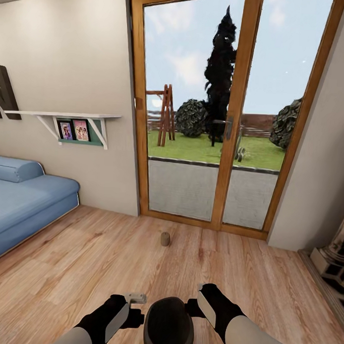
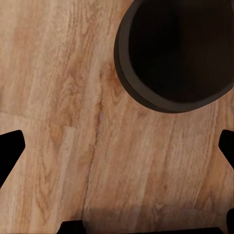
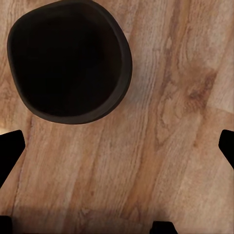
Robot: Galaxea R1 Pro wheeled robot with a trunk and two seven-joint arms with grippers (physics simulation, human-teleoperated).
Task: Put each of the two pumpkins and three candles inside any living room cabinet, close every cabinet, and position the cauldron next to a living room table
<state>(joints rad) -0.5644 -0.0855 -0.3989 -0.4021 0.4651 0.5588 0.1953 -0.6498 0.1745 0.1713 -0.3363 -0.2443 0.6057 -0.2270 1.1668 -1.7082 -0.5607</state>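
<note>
One candle [image 1: 164, 238], a short beige-grey cylinder, stands upright on the wooden floor [image 1: 89, 258] just before the glass door, well ahead of both arms. My left gripper [image 1: 136, 298] and right gripper [image 1: 203, 294] hang low over the floor on either side of my own dark rounded trunk [image 1: 169, 323]. In the left wrist view the left gripper [image 2: 117, 146] is open over bare planks, beside the dark trunk [image 2: 175, 53]. Open in the same way, the right gripper [image 3: 117, 146] has nothing between its fingers, with the trunk [image 3: 68, 58] close by. Pumpkins, cabinet, cauldron and table are out of view.
A wood-framed glass door [image 1: 227, 144] fills the far wall, looking out on a garden. A blue sofa [image 1: 22, 201] lines the left side under a white wall shelf [image 1: 70, 116] with photos. An ornate grey fireplace [image 1: 332, 262] edges in at the right.
</note>
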